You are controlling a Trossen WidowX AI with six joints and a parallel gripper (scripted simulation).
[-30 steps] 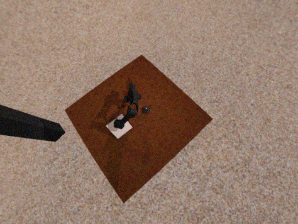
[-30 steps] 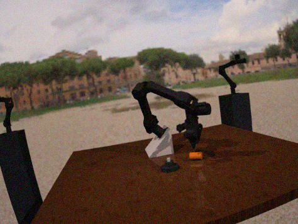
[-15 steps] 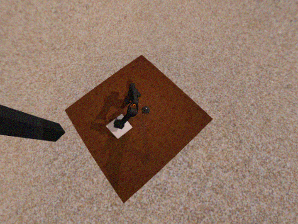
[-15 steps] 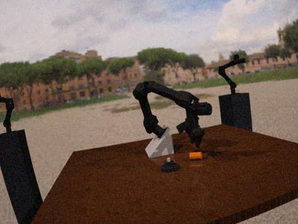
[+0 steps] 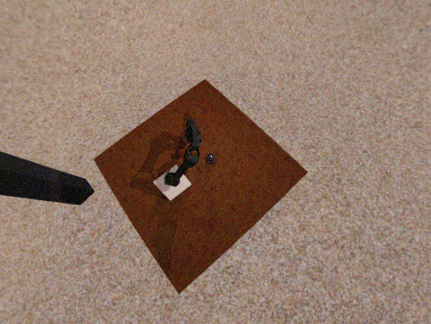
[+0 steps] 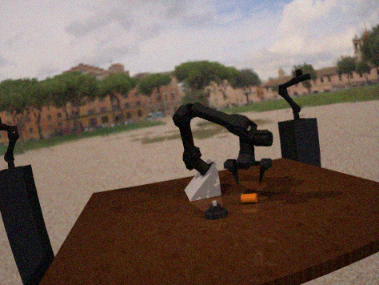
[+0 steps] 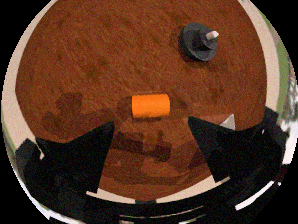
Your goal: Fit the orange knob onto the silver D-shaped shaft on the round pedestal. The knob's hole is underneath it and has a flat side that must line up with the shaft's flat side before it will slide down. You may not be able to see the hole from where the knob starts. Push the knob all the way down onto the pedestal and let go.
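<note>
The orange knob (image 6: 249,198) (image 7: 150,106) lies on its side on the brown table; in the top view only a sliver of orange shows at the arm. Its hole does not show. My gripper (image 6: 249,183) (image 7: 151,121) is wide open and empty, above the table and the knob. In the wrist view the knob lies just beyond the gap between the two fingertips. The dark round pedestal (image 5: 210,158) (image 6: 216,213) (image 7: 195,42) stands upright with the short silver shaft (image 6: 214,203) (image 7: 212,35) bare on top. Which way the shaft's flat side faces is too small to tell.
The arm stands on a white wedge-shaped base (image 5: 176,190) (image 6: 207,187) close to the pedestal. The brown table (image 5: 236,196) (image 6: 140,240) has its edges away from the knob. Two dark pillars (image 6: 24,216) (image 6: 300,140) bearing other arms stand beyond the table.
</note>
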